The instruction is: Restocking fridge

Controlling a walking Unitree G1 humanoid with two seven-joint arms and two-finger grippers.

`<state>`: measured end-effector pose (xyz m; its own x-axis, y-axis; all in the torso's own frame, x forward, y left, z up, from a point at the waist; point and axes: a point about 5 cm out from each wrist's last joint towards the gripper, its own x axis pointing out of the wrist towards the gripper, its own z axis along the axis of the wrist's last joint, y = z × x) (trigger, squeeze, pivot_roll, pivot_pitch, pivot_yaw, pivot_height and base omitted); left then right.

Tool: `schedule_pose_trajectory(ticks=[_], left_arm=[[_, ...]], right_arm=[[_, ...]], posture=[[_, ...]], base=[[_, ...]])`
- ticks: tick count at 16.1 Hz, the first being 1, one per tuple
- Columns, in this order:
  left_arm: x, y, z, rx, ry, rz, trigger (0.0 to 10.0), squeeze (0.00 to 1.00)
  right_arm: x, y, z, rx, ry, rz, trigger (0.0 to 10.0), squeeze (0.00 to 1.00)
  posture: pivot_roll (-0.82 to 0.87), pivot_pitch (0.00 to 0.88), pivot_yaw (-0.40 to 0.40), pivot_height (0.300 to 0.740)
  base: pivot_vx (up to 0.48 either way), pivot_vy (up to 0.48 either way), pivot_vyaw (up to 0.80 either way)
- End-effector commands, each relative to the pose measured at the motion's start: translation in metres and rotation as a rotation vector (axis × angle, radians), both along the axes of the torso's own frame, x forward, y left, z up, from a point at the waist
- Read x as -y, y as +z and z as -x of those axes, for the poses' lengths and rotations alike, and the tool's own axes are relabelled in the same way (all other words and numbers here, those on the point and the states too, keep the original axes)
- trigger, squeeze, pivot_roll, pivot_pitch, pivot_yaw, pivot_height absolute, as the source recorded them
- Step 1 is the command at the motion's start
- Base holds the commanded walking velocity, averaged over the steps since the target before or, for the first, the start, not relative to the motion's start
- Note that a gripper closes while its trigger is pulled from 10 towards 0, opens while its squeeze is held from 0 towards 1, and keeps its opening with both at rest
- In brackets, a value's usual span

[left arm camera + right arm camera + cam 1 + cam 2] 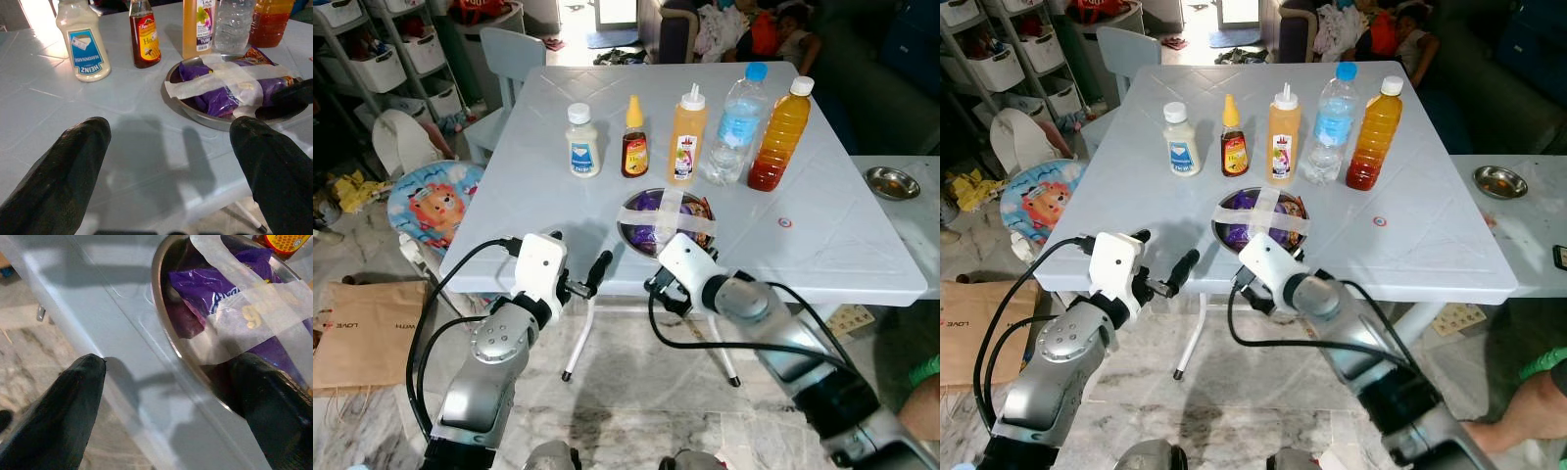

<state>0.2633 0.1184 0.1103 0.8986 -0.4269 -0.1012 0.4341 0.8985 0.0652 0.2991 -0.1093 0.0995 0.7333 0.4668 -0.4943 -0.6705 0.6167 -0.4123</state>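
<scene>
A steel bowl (pixel 636 233) is sitting near the front edge of the pale worktop (pixel 822 235), holding purple snack packets (pixel 222 98) and crossed over by strips of white tape (pixel 230 78); behind it a row of containers is standing upright across the worktop, from the robot's left: a mayonnaise bottle (pixel 582 142), a honey bottle (pixel 634 139), an orange squeeze bottle with a white nozzle (pixel 687 135), a clear water bottle with a blue cap (pixel 736 125), and a bottle of amber liquid with a white cap (pixel 780 135); the bottles are standing just beside one another without clearly touching.

The right pincer (pixel 171 396) is reaching at the worktop's front edge with its fingers spread apart and gripping nothing; one finger (pixel 274 406) is lying at the bowl's near rim, the other (pixel 68 406) is hanging off the worktop edge above the floor; whether the finger is touching the rim cannot be told. The left pincer (pixel 171 171) is hovering at the front edge to the bowl's left, fingers wide apart and empty, pointing across the worktop toward the mayonnaise bottle and the bowl.

A second small metal dish (pixel 891 181) is resting on a neighbouring surface to the right; a pale chair (pixel 509 59) is standing at the far left corner; a brown paper bag (pixel 357 328) is lying on the marble floor (pixel 636 401) to the left.
</scene>
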Motion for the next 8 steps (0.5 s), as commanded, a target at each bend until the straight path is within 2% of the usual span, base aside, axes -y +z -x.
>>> schedule_pose_trajectory(ticks=[1,8], left_arm=[[0.0,0.002,0.002,-0.001,-0.014,-0.003,10.0,0.0],[0.001,-0.001,0.004,-0.026,-0.028,-0.008,10.0,0.0]], right_arm=[[0.001,0.001,-0.005,0.021,0.028,0.033,0.0,0.0],[0.014,-0.006,-0.014,0.05,0.057,0.099,0.2,0.0]], posture=[[0.0,0.0,0.049,0.74],[0.0,0.0,0.055,0.74]], base=[[0.0,0.0,0.0],[0.0,0.0,0.0]])
